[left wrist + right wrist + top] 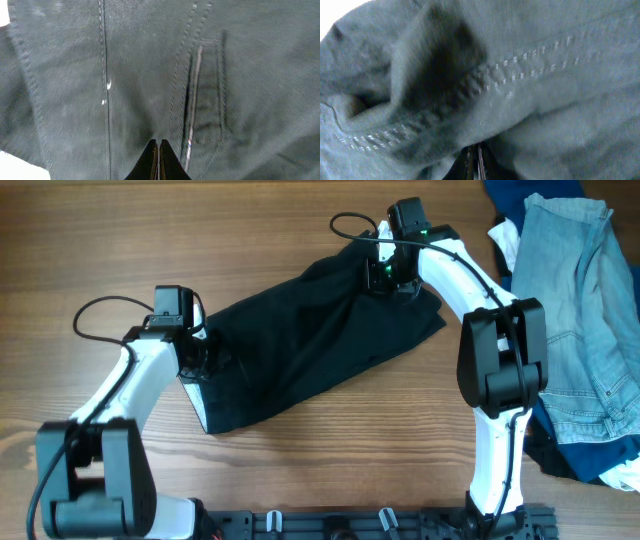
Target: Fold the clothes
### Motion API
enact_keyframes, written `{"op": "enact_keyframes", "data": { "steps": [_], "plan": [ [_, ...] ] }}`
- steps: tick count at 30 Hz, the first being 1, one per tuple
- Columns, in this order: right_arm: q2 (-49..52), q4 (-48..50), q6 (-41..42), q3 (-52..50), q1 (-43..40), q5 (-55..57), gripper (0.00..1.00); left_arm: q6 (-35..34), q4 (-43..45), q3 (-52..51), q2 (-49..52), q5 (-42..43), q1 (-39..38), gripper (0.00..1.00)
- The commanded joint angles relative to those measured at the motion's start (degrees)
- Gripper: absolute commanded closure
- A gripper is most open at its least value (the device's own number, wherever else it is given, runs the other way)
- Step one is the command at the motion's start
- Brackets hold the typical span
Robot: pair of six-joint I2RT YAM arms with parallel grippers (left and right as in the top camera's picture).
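Observation:
The black shorts (310,340) lie stretched diagonally across the table, with pale lining (200,402) showing at the lower left end. My left gripper (195,360) is shut at that left end. In the left wrist view its closed tips (159,142) hover above the dark fabric (150,75) beside a seam and a pocket slit. My right gripper (385,275) is at the upper right end. In the right wrist view its jaws (474,150) are shut, with bunched black fabric (520,100) folded over them.
A light-blue denim garment (580,300) lies in a heap at the right edge, with white (505,240) and navy cloth (510,192) around it. Bare wooden table (120,240) surrounds the shorts.

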Motion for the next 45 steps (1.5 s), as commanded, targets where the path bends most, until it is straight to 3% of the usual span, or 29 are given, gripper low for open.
{"op": "enact_keyframes", "data": {
  "steps": [1, 5, 12, 14, 17, 18, 19, 20, 22, 24, 29, 34, 40, 42, 45],
  "plan": [
    [0.87, -3.91, -0.28, -0.17, 0.48, -0.07, 0.96, -1.44, 2.27, -0.61, 4.20, -0.55, 0.31, 0.96],
    [0.90, -1.68, -1.29, -0.17, 0.50, -0.02, 0.96, -2.32, 2.60, -0.61, 6.64, -0.50, 0.31, 0.96],
    [0.90, 30.38, 3.41, -0.17, 0.50, 4.87, 0.96, -2.32, 2.75, -0.61, 6.75, -0.50, 0.31, 0.96],
    [0.90, 31.17, 2.80, -0.17, 0.44, 7.04, 0.96, -2.51, 2.84, -0.61, 6.75, -0.50, 0.31, 0.96],
    [0.31, 24.68, 0.22, 0.39, -0.31, 6.80, 0.96, -2.49, 2.82, -0.61, 6.75, -0.79, 0.33, 0.96],
    [-1.25, 19.65, -0.79, 1.09, -1.16, 5.25, 0.92, -2.47, 2.78, -0.61, 6.71, -0.94, 0.37, 0.96],
    [-3.65, 16.31, -2.40, 1.38, -2.16, 2.99, 0.80, -2.47, 2.69, -0.57, 6.56, -0.94, 0.61, 0.96],
    [-7.08, 12.44, -2.84, 1.42, -3.65, 1.57, 0.61, -2.47, 2.08, -0.28, 6.12, -0.90, 1.33, 0.96],
    [-10.71, 7.04, -6.01, 1.44, -5.86, 1.57, 0.48, -1.01, -2.32, 1.73, 4.90, -0.85, 2.86, 0.96],
    [-11.08, 0.39, -9.44, 1.31, -7.34, 1.62, 0.44, 1.64, -7.93, 4.20, 3.85, -0.90, 4.13, 0.95],
    [-8.11, -4.13, -11.52, -1.68, -6.36, 1.07, 0.36, 2.32, -15.58, 5.68, 3.34, -2.14, 5.27, 0.44],
    [-7.93, -3.34, -11.58, -1.68, -5.66, 0.96, 0.26, 3.76, -14.34, 2.08, 3.37, -7.56, 5.66, 0.35],
    [-7.93, -2.47, -11.74, -1.68, -5.66, 0.96, 0.21, 5.33, -7.61, -4.07, 3.37, -7.54, 6.82, 0.13],
    [-7.93, -2.58, -11.69, -1.68, -5.66, 0.96, 0.20, 5.29, -4.55, -6.43, 3.37, -7.50, 6.82, 0.15],
    [-7.93, -2.47, -11.67, -1.68, -5.66, 0.98, 0.20, 5.05, -0.11, -9.14, 3.37, -5.14, 6.82, 0.44]
  ]
}}
